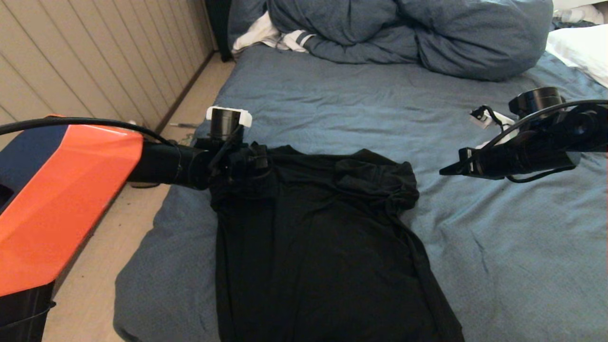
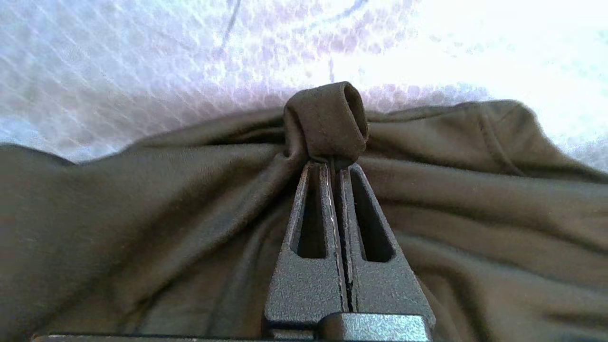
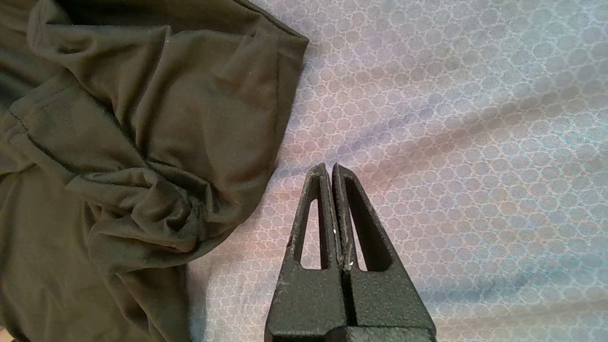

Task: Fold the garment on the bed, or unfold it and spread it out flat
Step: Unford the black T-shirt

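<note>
The garment (image 1: 313, 237) lies on the near part of the bed (image 1: 498, 247), plain black side up, with its lower part running toward the near edge of the bed. Its far left corner is in the left gripper (image 2: 332, 164): the fingers (image 2: 311, 213) are pressed together on a small fold of the cloth, which stands up as a loop just past the tips. The far right corner is bunched into a wrinkled lump and is not flat.

The right gripper (image 3: 331, 166) hovers above the sheet just beside that bunched corner. Its fingers (image 3: 361, 228) are fully together and hold nothing.

The cloth looks thin, soft and light. I judge it will hang and stretch when it is lifted, and it will slide easily over the sheet, so one pinch alone will pull it askew. The better place for the second hold seems to be the edge of the bunched right corner, at a seam or hem, where the cloth is thicker and less likely to slip out.

Farther away, a blue duvet (image 1: 427, 33) is piled at the far end of the bed, with a white cloth (image 1: 266, 35) beside it and a white pillow (image 1: 582, 50) at the right.
</note>
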